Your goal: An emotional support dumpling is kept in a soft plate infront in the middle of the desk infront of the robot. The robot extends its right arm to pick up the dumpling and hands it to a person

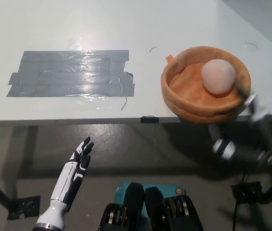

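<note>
One dumpling (pixel 218 76) in plate (pixel 184 103), tape patch (pixel 71 73) left (blurred right hand (pixel 251 108), grip unclear), left hand (pixel 78 166) open, empty.

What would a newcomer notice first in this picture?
Probably the pale round dumpling lying in the soft orange plate at the desk's near right edge. Next, the large patch of grey tape on the white desk, at left. The white left hand rests open below the desk edge; the black right hand is motion-blurred beside the plate.
</note>
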